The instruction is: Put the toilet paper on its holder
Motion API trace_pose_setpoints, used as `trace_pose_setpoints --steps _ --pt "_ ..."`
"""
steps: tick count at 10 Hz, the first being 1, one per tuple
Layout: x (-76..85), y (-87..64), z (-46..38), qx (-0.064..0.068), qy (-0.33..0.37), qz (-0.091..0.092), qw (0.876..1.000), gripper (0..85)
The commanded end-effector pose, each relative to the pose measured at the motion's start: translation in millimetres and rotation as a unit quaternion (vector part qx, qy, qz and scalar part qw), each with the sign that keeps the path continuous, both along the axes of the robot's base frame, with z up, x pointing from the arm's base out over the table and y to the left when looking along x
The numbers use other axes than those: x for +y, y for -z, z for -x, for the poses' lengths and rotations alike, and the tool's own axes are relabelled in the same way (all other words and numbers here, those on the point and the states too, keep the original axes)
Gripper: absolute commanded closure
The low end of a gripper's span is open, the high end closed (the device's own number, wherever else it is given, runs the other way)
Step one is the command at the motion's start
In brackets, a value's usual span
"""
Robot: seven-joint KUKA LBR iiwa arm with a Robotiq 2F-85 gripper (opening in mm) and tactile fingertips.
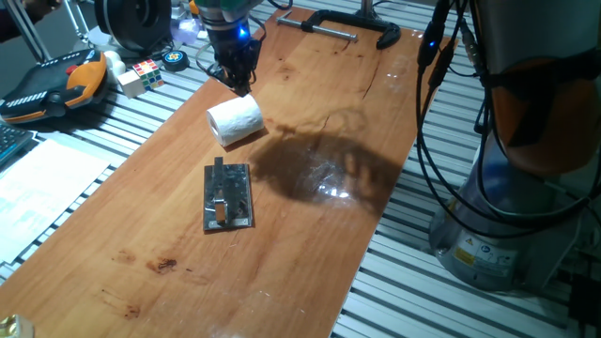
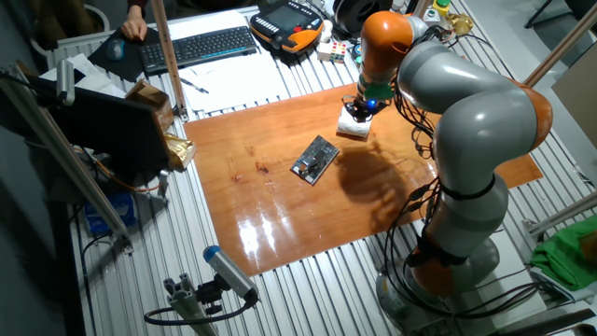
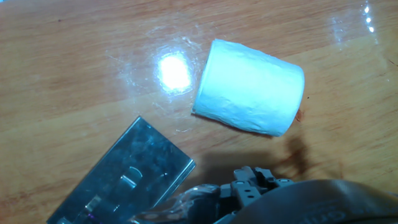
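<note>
Lying on its side on the wooden table [image 1: 310,216], the toilet paper [image 1: 234,121] rests near the far end, its round ends facing sideways, just beyond the holder [image 1: 228,196].

Item 1, toilet paper: small white roll, slightly dented along one flank. By its look it is light, soft and easily crushed; its paper skin gives fair friction but yields under pressure. Best hold, as a judgement: across the curved body near mid-length, squeezed gently, so that the core stays round and open for the peg. The core itself is not visible in the hand view.

Item 2, holder: flat grey metal plate, lying apart from the roll, with a short upright part and an orange-brown bit at the nearer end. Reflective surface; in the hand view it shows at lower left.

Item 3, gripper [image 1: 236,77]: hangs over the table just behind the roll, not touching it, with a blue light glowing on the wrist above. The fingers are dark and bunched in both fixed views, and the hand view shows only part of the mechanism at the bottom edge, so whether they are spread or closed cannot be told. It holds nothing.

Item 4, black clamp [image 1: 347,28]: fixed at the table's far edge, well apart from the work.

Item 5, colour puzzle cube [image 1: 141,73]: off the table, on the slatted bench.

Markings: no brand or legible writing on roll or holder. A yellow label on the robot base is too small to read.
</note>
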State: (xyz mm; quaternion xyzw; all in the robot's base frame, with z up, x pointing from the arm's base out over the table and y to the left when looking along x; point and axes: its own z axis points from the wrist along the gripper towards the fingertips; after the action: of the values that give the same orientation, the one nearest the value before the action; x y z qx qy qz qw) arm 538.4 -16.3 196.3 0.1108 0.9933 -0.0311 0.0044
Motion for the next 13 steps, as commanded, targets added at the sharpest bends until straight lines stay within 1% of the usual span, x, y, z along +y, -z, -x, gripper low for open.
trace_pose_setpoints --steps 1,4,5,6,8,9,11,13 --pt "-0.1 0.1 -0.1 0.0 0.0 0.0 1.0 84.3" --pt "-1.4 3.9 -1.4 -0.004 0.023 -0.002 1.0 84.3" --pt "-3.7 9.4 -2.1 -0.007 0.04 -0.009 0.999 84.3" --pt "-4.6 13.0 -2.7 -0.009 0.063 -0.012 0.998 84.3" --pt "-4.3 18.4 -5.2 -0.017 0.124 -0.011 0.992 84.3" --pt "-3.0 21.5 -6.5 -0.022 0.162 -0.01 0.986 84.3" --pt "-2.4 25.5 -8.5 -0.036 0.249 -0.006 0.968 84.3" --pt "-2.5 27.0 -9.5 -0.042 0.312 -0.012 0.949 84.3"
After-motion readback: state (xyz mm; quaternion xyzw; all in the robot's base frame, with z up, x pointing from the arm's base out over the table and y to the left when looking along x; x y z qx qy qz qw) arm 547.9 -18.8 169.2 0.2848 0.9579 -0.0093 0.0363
